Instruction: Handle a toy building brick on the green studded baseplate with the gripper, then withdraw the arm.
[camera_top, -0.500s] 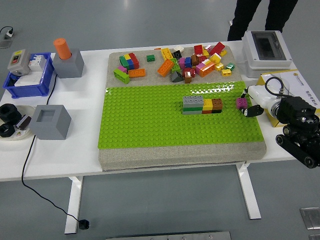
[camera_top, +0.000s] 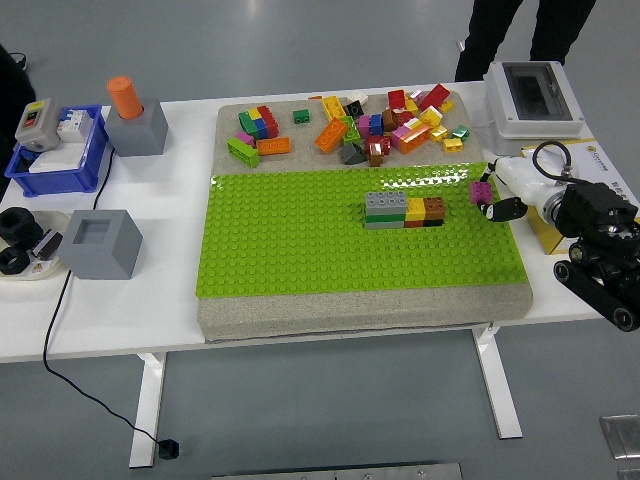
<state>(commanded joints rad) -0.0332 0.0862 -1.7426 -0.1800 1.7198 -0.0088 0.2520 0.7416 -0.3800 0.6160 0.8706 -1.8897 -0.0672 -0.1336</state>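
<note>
The green studded baseplate (camera_top: 300, 240) lies on a grey mat in the middle of the table. A row of grey (camera_top: 386, 205), yellow (camera_top: 415, 210) and brown (camera_top: 434, 208) bricks stands on it right of centre. My right hand (camera_top: 492, 196) reaches in from the right edge. Its black fingers (camera_top: 510, 178) are closed on a small magenta brick (camera_top: 481, 190), held at the plate's right edge and just above it. A pile of loose coloured bricks (camera_top: 380, 122) lies on the mat behind the plate. The left arm does not show.
A white electrical box (camera_top: 535, 95) and a yellow box (camera_top: 598, 160) stand at the right, beside my arm. At the left are a grey block (camera_top: 98, 243), an orange cylinder on a grey block (camera_top: 128, 110) and a blue bin (camera_top: 55, 150). A person's legs (camera_top: 520, 30) show at the far side.
My right hand has moved a little up and away from me with the magenta brick, which now sits higher at the plate's right edge. A person in dark clothes has come into view at the left edge. Nothing else moved.
</note>
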